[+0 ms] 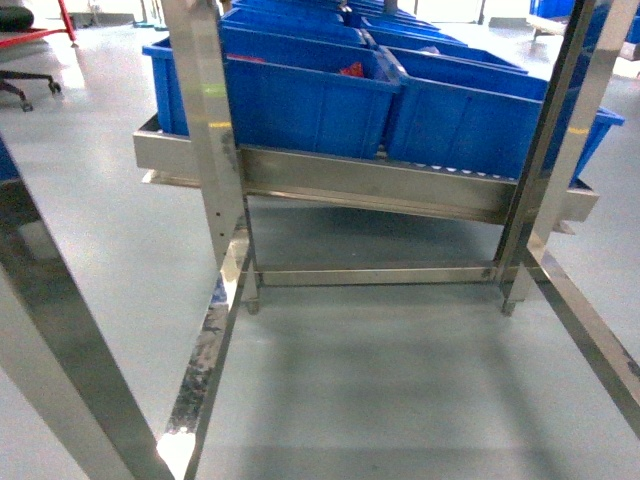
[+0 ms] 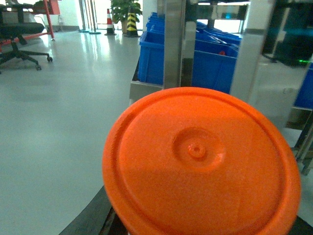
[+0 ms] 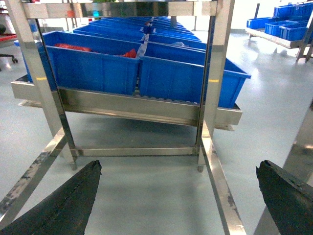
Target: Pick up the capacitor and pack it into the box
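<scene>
An orange round capacitor, seen end-on with a small dimple at its centre, fills about a third of the left wrist view and hangs above the grey floor. My left gripper is shut on it; dark fingers show at the capacitor's lower left and lower right edges. My right gripper is open wide with nothing between its black fingertips, low over the floor facing the rack. Neither gripper shows in the head view. The box is out of view.
Large blue bins sit in rows on a steel rack straight ahead, some holding red items. Steel posts and floor rails frame the space. An office chair stands far left.
</scene>
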Available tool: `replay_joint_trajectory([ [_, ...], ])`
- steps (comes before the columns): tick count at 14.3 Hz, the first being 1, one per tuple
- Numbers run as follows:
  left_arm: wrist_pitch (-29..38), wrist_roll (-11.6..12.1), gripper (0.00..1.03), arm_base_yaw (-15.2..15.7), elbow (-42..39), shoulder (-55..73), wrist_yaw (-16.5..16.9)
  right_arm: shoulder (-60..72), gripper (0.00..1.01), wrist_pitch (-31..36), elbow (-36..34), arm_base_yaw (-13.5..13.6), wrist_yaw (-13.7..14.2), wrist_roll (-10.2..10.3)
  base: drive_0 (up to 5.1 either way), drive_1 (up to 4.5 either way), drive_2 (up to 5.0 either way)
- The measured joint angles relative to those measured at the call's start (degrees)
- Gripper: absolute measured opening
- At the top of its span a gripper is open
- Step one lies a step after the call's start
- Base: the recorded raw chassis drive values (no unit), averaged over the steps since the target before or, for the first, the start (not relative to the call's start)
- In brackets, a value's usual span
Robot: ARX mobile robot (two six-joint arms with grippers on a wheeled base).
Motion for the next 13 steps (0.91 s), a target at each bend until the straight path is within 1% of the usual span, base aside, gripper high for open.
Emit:
replay_joint_trajectory([
  [13, -0.1, 0.0, 0.44, 0.0, 0.0, 0.0, 0.0, 0.0, 0.98, -0.1, 0.0, 0.0, 0.0, 0.0, -5.0, 2.49, 2.5],
])
